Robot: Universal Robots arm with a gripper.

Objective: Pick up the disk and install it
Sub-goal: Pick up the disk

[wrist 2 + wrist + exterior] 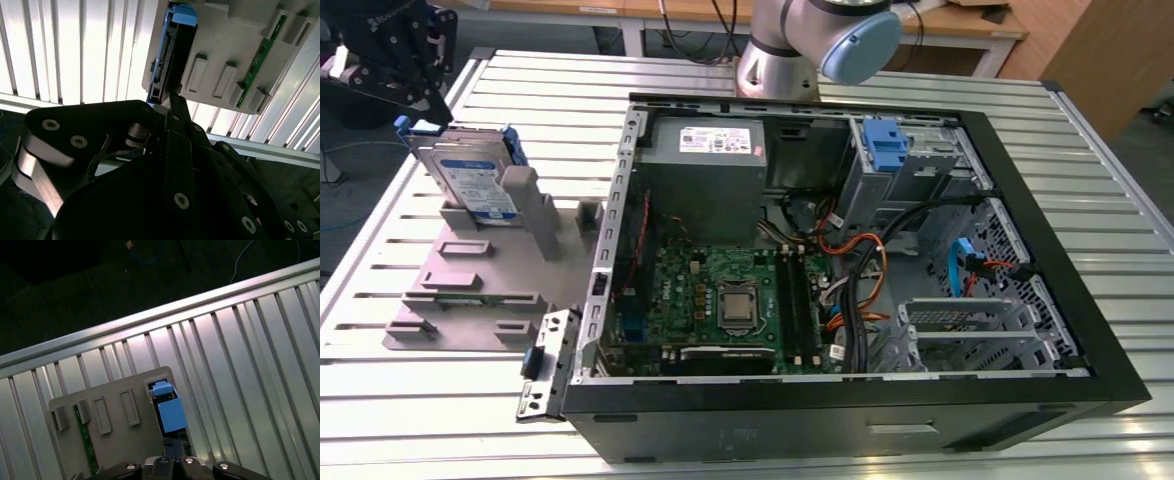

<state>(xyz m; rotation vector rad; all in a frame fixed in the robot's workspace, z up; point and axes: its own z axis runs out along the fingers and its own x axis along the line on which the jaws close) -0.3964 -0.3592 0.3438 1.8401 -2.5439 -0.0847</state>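
My black gripper hangs toward ten o'clock in the exterior view, just at eleven o'clock of the flat silver metal disk with its blue plastic side rails. The disk stands on edge, slotted upright in a pale grey plastic stand on the slatted metal table, at nine o'clock of the open black computer case. In the second wrist view my tip sits right at the disk's near end. I cannot tell whether I touch it or how far open I am.
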